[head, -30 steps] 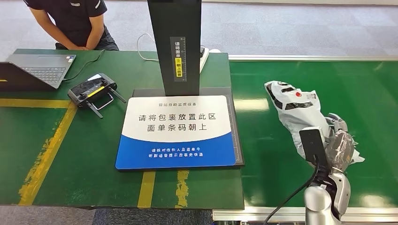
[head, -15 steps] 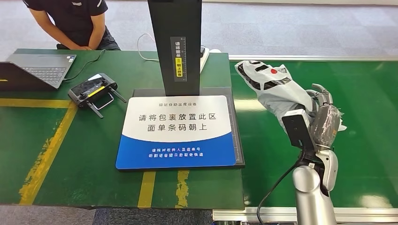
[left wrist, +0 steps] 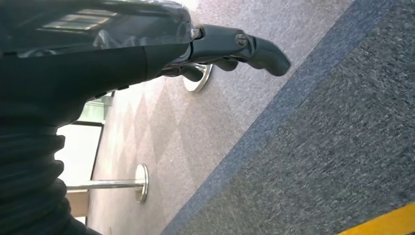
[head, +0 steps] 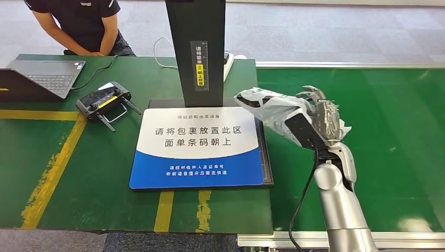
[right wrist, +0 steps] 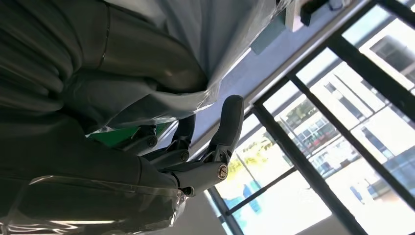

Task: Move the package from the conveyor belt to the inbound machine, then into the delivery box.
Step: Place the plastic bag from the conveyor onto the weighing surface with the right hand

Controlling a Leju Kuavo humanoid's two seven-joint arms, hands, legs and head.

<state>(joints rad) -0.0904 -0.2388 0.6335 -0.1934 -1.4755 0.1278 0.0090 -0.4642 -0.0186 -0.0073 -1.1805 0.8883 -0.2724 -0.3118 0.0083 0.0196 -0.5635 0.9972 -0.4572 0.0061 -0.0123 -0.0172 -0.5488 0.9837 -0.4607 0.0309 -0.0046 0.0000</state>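
Note:
My right hand point(head: 321, 114) grips a grey-white plastic package point(head: 268, 107) and holds it in the air, above the seam between the green conveyor belt point(head: 391, 131) and the inbound machine. The package's free end pokes out over the right edge of the machine's white and blue plate point(head: 197, 147), in front of the black scanner post point(head: 195, 47). In the right wrist view the package point(right wrist: 215, 34) lies against the thumb while the dark fingers point(right wrist: 222, 142) curl beside it. My left hand point(left wrist: 147, 46) hangs over carpeted floor, fingers stretched out, holding nothing.
A laptop point(head: 43, 76) and a black remote controller point(head: 103, 103) lie on the green table point(head: 78, 178) at the left. A person point(head: 78, 23) sits behind the table's far left. A white cable point(head: 161, 59) runs behind the post.
My right hand has lifted the package off the conveyor belt and carried it up and to the left, toward the machine's plate. The table's things have not moved.

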